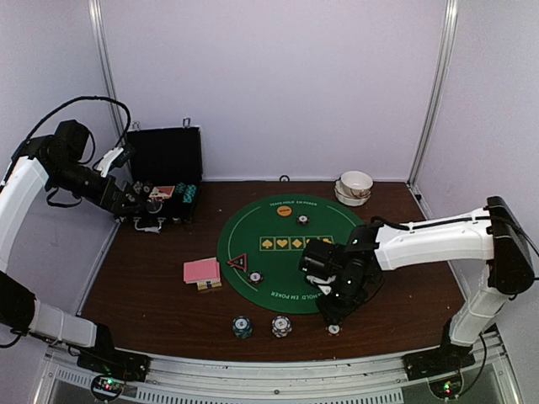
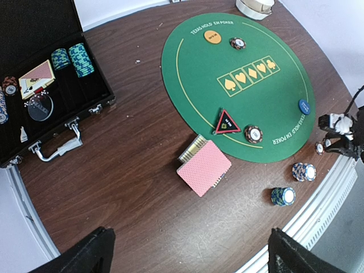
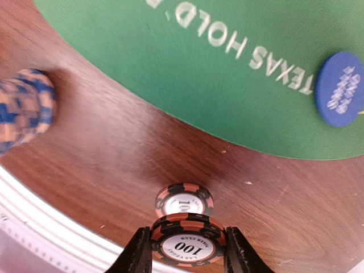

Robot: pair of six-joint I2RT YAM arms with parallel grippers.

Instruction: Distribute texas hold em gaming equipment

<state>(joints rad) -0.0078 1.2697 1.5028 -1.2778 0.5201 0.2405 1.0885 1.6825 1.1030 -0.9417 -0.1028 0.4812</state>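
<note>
Your booth has plain white walls and a dark wooden table (image 1: pixel 143 286), with a round green mat (image 1: pixel 253 227) printed "TEXAS HOLD EM POKER" at its centre. In the right wrist view that lettering is cut off at "TEXAS HOLD". The blue disc button (image 3: pixel 339 89) at the right edge carries writing too blurred to read, and a chip stack (image 3: pixel 23 108) at the left edge is smeared. At the bottom of that frame your right gripper (image 3: pixel 187 236) pinches an orange-and-black poker chip (image 3: pixel 187 245) marked "100". A second like chip (image 3: pixel 183 200) lies on the wood just behind it. Your left gripper (image 2: pixel 190 239) stands wide apart, only its fingertips showing in the bottom corners. Overhead, your right arm hides the blue button. The pink-backed cards (image 2: pixel 205 168) lie just off the mat's lower left
</note>
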